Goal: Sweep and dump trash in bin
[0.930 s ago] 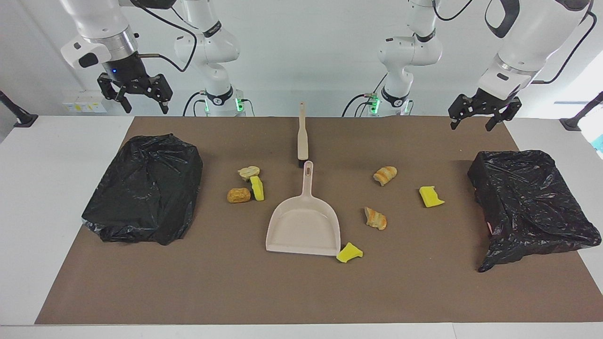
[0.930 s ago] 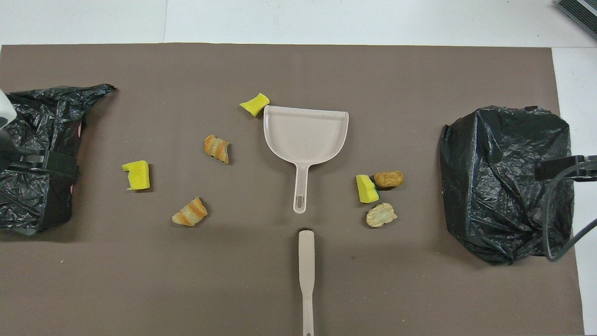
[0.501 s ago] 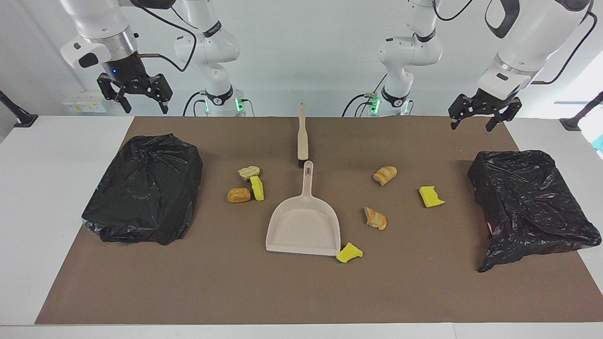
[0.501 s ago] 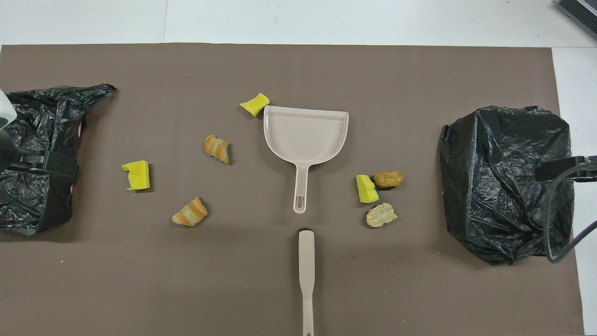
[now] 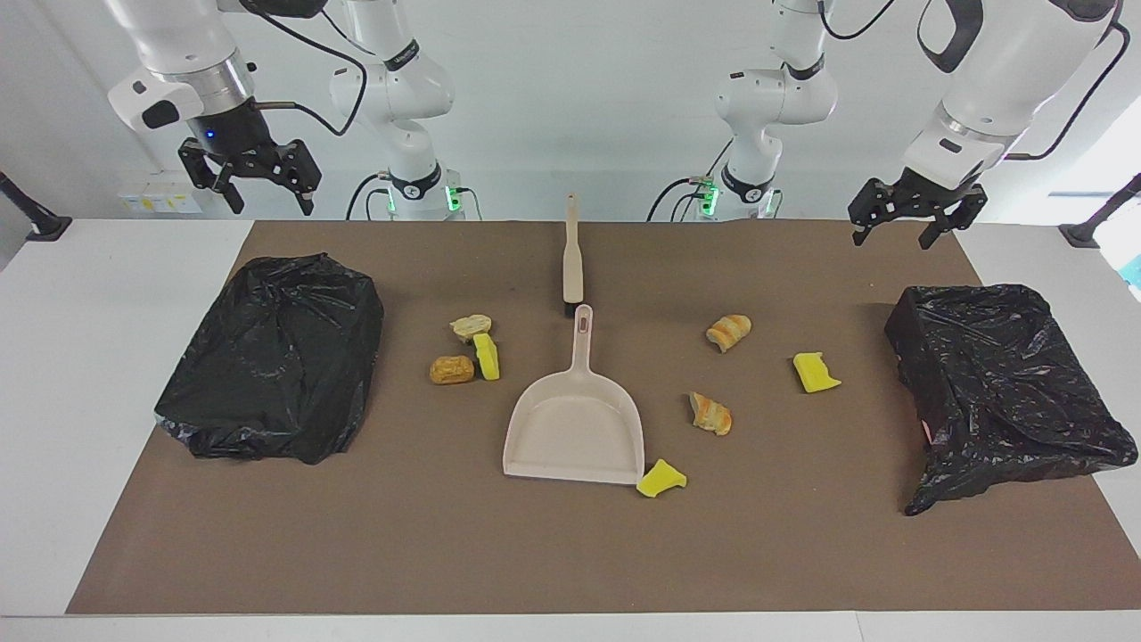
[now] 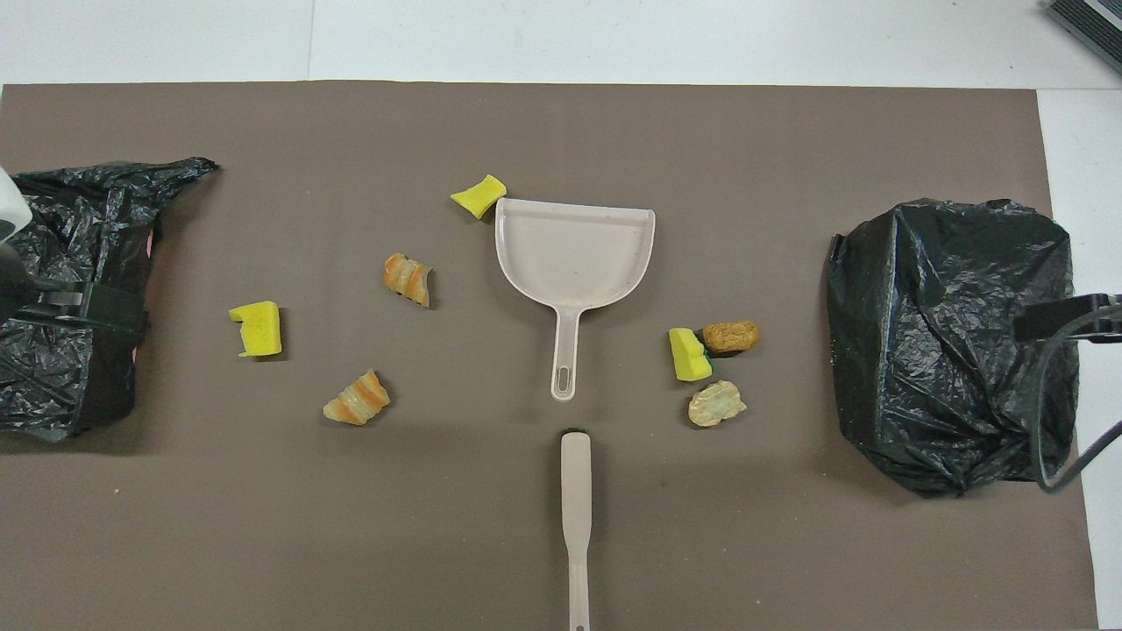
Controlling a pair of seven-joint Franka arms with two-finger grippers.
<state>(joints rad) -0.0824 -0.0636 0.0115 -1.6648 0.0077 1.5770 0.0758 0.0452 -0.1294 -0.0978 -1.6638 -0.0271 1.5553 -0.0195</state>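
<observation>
Trash lies scattered on the brown mat around a beige dustpan (image 5: 575, 428) (image 6: 574, 254). Yellow sponge wedges (image 5: 660, 479) (image 5: 816, 373) and bread lumps (image 5: 728, 331) (image 5: 710, 414) lie toward the left arm's end. A green-backed wedge (image 5: 486, 357) sits between two lumps (image 5: 452, 369) (image 5: 471, 326) toward the right arm's end. One black-bagged bin (image 5: 272, 357) (image 6: 951, 342) stands at the right arm's end, another (image 5: 1007, 383) (image 6: 70, 298) at the left arm's. My right gripper (image 5: 270, 201) hangs open high above its bin. My left gripper (image 5: 891, 237) hangs open above its bin.
A beige brush (image 5: 572, 259) (image 6: 576, 508) lies in line with the dustpan's handle, nearer to the robots, bristle end toward the pan. The brown mat (image 5: 570, 553) covers most of the white table. Arm parts and a cable show at both side edges of the overhead view.
The right gripper has drifted slightly outward toward its end of the table. The left gripper has barely risen. Nothing on the mat has moved.
</observation>
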